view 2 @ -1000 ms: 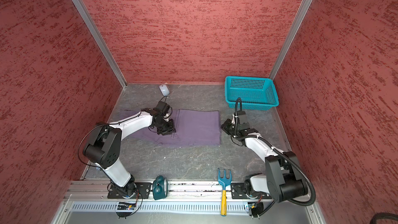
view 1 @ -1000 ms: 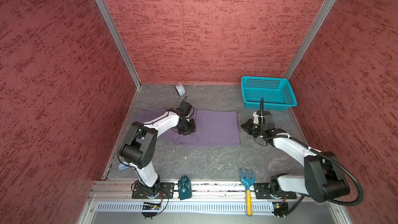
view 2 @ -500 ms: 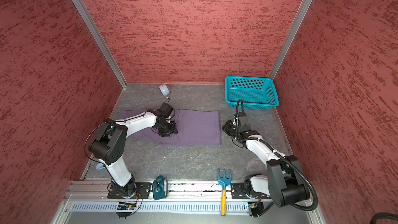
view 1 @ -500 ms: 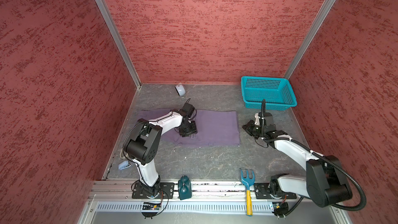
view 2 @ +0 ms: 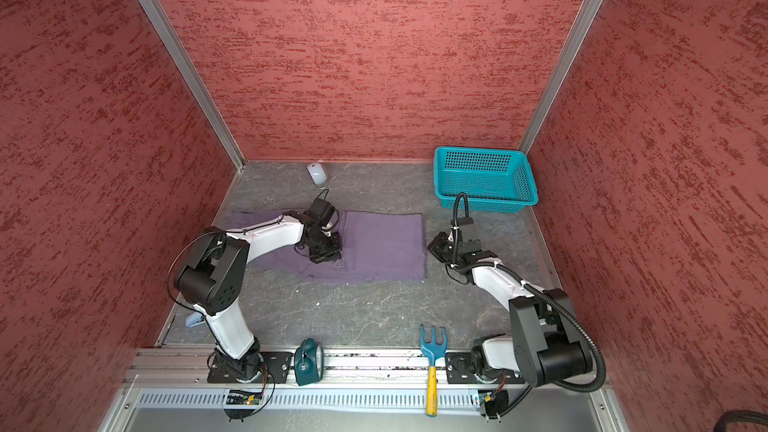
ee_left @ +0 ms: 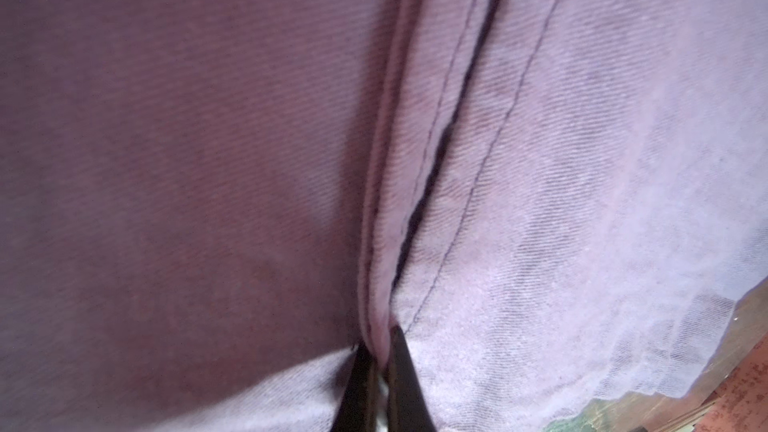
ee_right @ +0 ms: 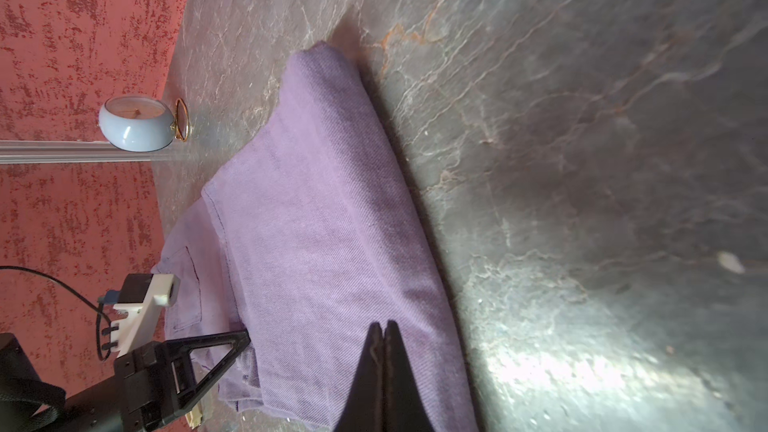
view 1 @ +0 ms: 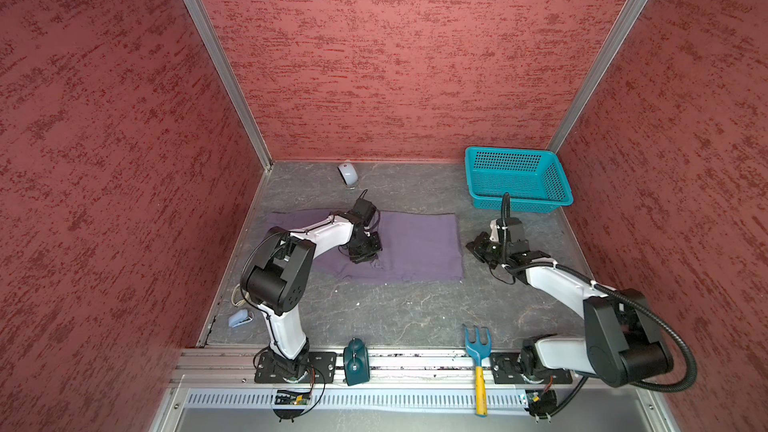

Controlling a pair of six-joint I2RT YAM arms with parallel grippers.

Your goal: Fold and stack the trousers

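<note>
The purple-grey trousers (view 1: 415, 243) (view 2: 382, 243) lie folded flat across the middle of the grey table in both top views. My left gripper (view 1: 366, 258) (view 2: 332, 258) presses down on the middle of their front part. In the left wrist view it (ee_left: 380, 338) is shut on a raised stitched ridge of the trousers (ee_left: 540, 201). My right gripper (view 1: 473, 245) (view 2: 434, 248) hovers just off the cloth's right edge. In the right wrist view it (ee_right: 382, 324) is shut with nothing in it, above the trousers (ee_right: 324, 222).
A teal basket (view 1: 519, 201) stands at the back right. A pale blue clock (view 1: 347, 173) (ee_right: 133, 122) sits by the back wall. Along the front rail are a dark teal clock (view 1: 356, 361) and a blue hand fork (view 1: 478, 351). A small pale clip (view 1: 240, 318) lies front left.
My left gripper has shifted a little toward the front of the cloth and closed on a ridge of it. The right arm has barely moved.
</note>
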